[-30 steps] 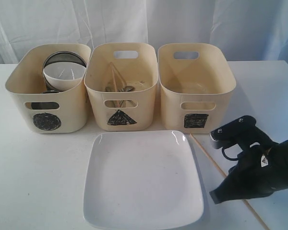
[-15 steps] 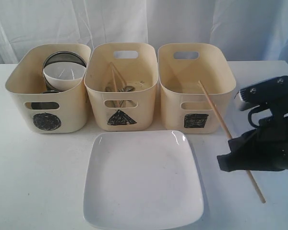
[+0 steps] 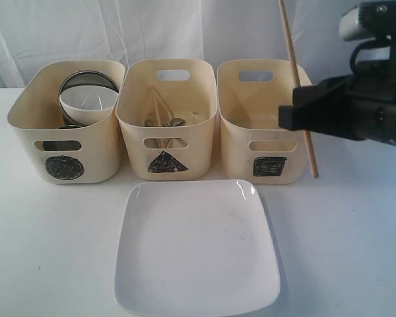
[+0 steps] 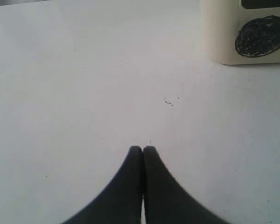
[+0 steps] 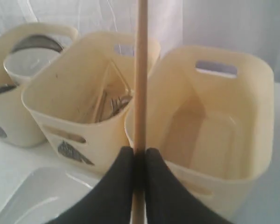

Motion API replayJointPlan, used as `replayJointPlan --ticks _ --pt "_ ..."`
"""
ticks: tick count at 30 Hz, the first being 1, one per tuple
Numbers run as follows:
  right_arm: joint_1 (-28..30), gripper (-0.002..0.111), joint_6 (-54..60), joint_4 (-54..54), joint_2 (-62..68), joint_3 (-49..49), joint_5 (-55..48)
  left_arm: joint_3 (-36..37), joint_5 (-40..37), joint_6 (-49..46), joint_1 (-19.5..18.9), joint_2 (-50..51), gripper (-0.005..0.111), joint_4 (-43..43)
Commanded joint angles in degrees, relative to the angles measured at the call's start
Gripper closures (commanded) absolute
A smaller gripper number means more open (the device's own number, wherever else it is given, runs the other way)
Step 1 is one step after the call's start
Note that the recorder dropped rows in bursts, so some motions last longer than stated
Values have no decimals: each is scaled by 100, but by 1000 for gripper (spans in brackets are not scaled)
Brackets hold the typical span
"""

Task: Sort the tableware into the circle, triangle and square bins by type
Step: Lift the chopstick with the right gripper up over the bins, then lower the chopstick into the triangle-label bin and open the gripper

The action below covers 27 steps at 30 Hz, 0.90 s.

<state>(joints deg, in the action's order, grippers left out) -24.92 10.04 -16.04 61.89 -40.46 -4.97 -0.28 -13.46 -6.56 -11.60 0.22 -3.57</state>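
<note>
One chopstick (image 3: 296,69) aloft by the square bin (image 3: 236,135)
Circle bin (image 3: 26,129) holds a bowl (image 3: 87,102), triangle bin (image 3: 135,142) cutlery (image 3: 175,122); right gripper (image 5: 140,154) pinches the chopstick, left gripper (image 4: 143,150) closed on nothing.

A: Your chopstick (image 3: 297,86) is bare pale wood, matt and smooth along its length.

B: And you have matt black on both the right tool (image 5: 139,150) and the left tool (image 4: 143,148).

A: Your circle bin (image 3: 26,132), triangle bin (image 3: 135,148) and square bin (image 3: 237,152) are cream plastic, smooth with a faint sheen. Their marks are dull black scribble.

B: The plate (image 3: 197,247) in front of you is glossy white, ceramic by the look. The small white bowl (image 3: 86,105) has the same gloss.

A: Behind it, you'll see the mesh sieve (image 3: 86,78) has a grey metal rim. The cutlery (image 3: 175,122) is shiny metal.

B: Your counter (image 3: 53,231) is matt white, and the curtain (image 3: 86,33) is thin white cloth.
</note>
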Motion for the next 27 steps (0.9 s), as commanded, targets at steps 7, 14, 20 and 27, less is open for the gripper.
replayJointPlan --ticks 7,14,20,27 --pt "-535 108 65 66 1535 -978 1734 28 15 14 34 -22 107 -63" --pt "-550 108 26 223 2721 -1696 2373 28 15 14 34 -22 107 -63" --pt "-550 108 26 444 3470 -2371 2613 28 15 14 34 -22 107 -63" --pt "-550 108 26 553 4179 -3112 2685 28 15 14 34 -22 107 -63"
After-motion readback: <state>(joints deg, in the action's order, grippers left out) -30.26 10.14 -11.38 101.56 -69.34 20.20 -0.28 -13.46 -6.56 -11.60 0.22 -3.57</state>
